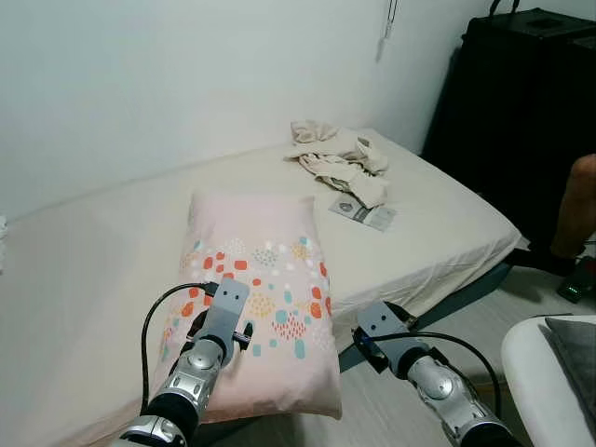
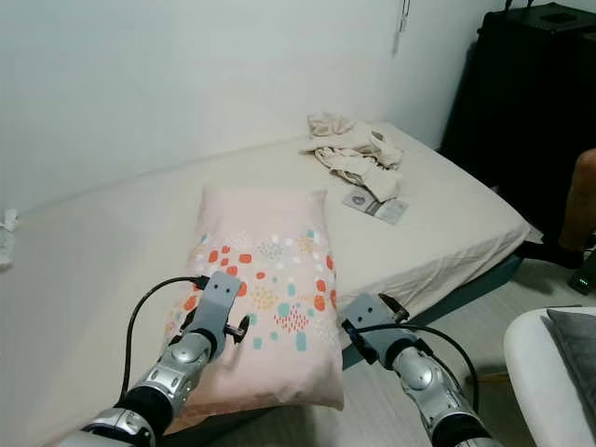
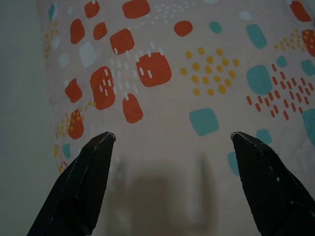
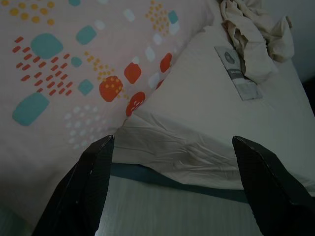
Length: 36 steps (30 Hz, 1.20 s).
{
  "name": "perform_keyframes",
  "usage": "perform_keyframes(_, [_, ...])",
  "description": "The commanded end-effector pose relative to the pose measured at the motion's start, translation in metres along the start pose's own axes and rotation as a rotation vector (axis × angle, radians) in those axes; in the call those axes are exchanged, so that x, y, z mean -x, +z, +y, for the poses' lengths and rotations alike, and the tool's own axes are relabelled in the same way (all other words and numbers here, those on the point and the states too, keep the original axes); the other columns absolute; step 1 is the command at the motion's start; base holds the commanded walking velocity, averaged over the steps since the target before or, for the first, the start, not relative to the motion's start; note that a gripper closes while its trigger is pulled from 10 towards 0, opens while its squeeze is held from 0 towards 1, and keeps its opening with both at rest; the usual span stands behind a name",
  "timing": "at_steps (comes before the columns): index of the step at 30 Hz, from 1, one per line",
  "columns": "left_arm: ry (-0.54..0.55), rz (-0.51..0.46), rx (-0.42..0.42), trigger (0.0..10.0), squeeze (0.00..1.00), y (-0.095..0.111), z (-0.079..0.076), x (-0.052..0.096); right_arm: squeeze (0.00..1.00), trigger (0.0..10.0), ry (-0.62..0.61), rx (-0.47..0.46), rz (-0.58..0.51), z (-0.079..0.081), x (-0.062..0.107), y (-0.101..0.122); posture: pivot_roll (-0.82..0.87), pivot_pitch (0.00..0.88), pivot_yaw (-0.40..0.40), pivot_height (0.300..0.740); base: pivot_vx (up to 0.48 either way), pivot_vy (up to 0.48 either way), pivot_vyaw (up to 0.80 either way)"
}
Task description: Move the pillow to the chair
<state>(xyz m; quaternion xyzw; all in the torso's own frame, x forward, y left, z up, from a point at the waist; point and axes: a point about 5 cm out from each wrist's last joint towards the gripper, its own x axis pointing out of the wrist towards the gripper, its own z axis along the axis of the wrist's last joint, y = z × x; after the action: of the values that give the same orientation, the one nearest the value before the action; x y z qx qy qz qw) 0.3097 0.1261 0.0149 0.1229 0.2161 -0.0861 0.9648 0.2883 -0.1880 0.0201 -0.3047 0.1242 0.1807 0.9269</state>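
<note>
A pink pillow (image 1: 265,279) printed with orange and teal shapes lies on the cream bed (image 1: 93,270), its near end hanging over the bed's front edge. My left gripper (image 3: 172,140) hovers just above the pillow's near half, open, with nothing between its fingers (image 3: 93,162). My right gripper (image 4: 172,142) is open too, beside the pillow's right edge and over the bed's front edge. A white rounded seat (image 1: 531,368) with a grey pad on it, likely the chair, stands at the lower right.
Crumpled beige clothes (image 1: 340,160) and a flat packet (image 1: 365,212) lie at the bed's far right. A black cabinet (image 1: 531,102) stands by the wall on the right. A person's leg (image 1: 577,209) is at the right edge, above pale floor (image 1: 447,321).
</note>
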Motion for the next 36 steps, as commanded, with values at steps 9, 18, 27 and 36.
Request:
perform_keyframes(9, [-0.012, 0.018, -0.011, 10.0, 0.00, -0.001, -0.002, -0.001, 0.00, 10.0, 0.000, -0.010, 0.009, 0.001, 0.000, -0.002, -0.15, 0.055, 0.036, 0.740, 0.000, 0.000, 0.00])
perform_keyframes(18, [-0.020, 0.017, -0.017, 10.0, 0.00, 0.001, -0.003, -0.002, 0.00, 10.0, 0.001, -0.009, 0.007, 0.002, 0.000, -0.001, -0.15, 0.059, 0.046, 0.740, 0.000, 0.000, 0.00])
perform_keyframes(27, [-0.013, 0.029, -0.008, 10.0, 0.00, -0.006, -0.002, 0.001, 0.00, 10.0, 0.007, 0.002, 0.003, 0.003, 0.001, -0.002, -0.16, 0.079, 0.029, 0.740, 0.000, 0.000, 0.00])
perform_keyframes(36, [-0.014, 0.049, -0.010, 10.0, 0.00, -0.015, -0.001, 0.004, 0.00, 10.0, -0.001, 0.000, -0.009, 0.009, 0.006, -0.003, -0.16, 0.100, 0.044, 0.740, 0.000, 0.000, 0.00])
